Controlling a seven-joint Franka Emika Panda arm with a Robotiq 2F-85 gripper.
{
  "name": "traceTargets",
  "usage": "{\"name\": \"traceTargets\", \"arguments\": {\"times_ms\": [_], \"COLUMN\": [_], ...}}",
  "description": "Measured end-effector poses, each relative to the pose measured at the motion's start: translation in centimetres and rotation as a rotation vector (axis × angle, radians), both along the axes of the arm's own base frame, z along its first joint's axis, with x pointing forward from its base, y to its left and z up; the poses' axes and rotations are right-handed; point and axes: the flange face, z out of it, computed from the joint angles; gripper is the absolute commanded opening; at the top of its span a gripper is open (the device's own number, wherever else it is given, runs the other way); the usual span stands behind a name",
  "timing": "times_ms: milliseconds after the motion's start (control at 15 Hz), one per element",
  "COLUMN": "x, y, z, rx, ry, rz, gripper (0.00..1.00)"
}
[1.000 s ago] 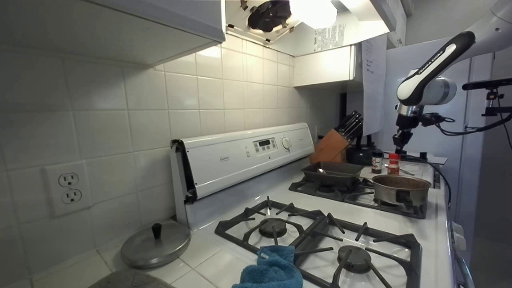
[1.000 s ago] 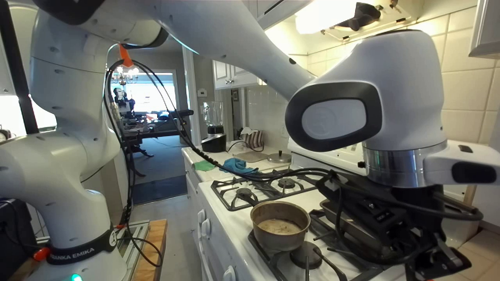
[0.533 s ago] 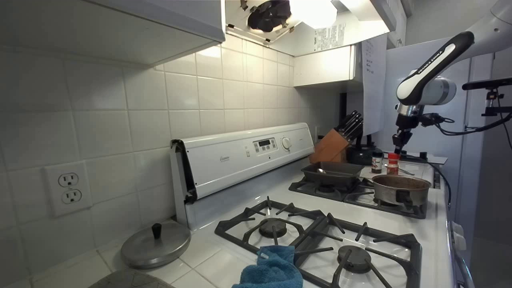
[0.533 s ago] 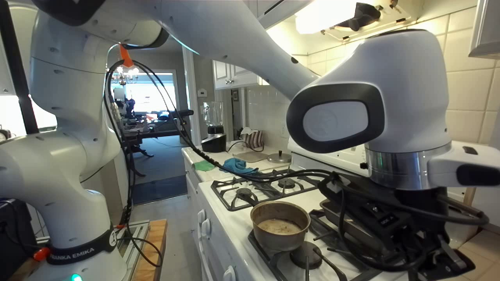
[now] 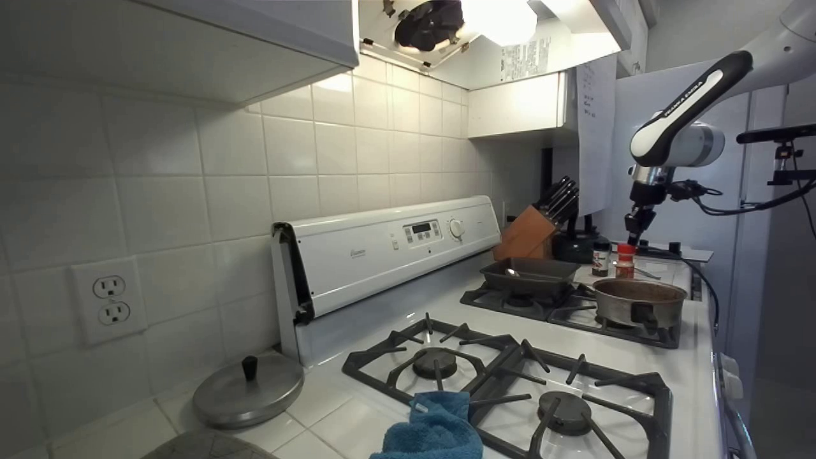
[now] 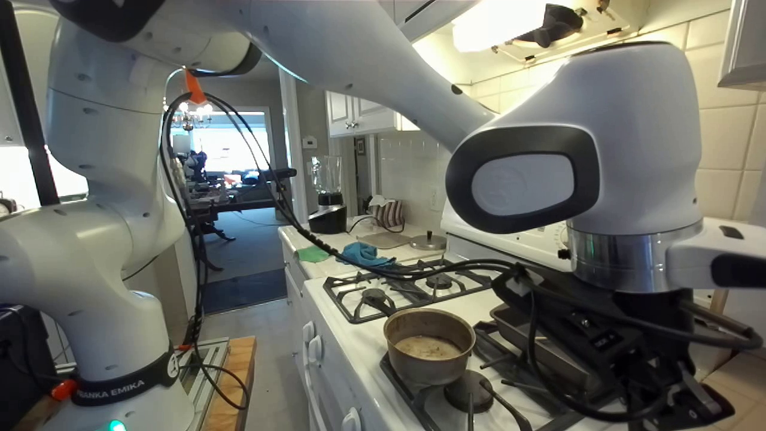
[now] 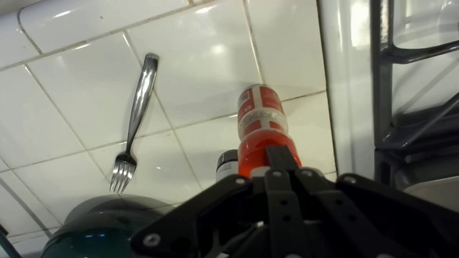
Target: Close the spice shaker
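Legibly, the arm (image 5: 686, 100) reads FRANKA EMIKA; in the wrist view the gripper (image 7: 282, 157), jaws pressed together, has the spice shaker (image 7: 263, 127) at its fingertips, contact unclear.

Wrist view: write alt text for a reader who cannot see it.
A closed gripper partly hides a red-topped spice shaker standing on white tiles; contact is unclear. A fork lies to the left, a dark stove grate to the right.

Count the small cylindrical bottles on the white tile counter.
2: the slim red-topped spice shaker, near the closed black hand, and the black-capped, white-labelled bottle beside it. Others may be hidden.
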Motion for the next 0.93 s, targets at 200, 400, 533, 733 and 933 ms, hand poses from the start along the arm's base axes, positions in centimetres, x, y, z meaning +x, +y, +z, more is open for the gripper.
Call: {"name": "traceTargets", "arguments": {"times_ms": [200, 400, 533, 733, 933], "x": [0.16, 0.34, 0.4, 0.46, 0.51], "y": [-0.09, -0.14, -0.13, -0.08, -0.01], "z": [0.04, 0.1, 0.13, 0.16, 0.17], "rx": [0.006, 0.008, 0.008, 0.005, 0.0], "ry": [0.008, 0.014, 0.017, 0.018, 0.02], "rz": [0.001, 0.003, 0.005, 0.009, 0.014], "gripper": [0.0, 0.0, 0.0, 0.0, 0.0]}}
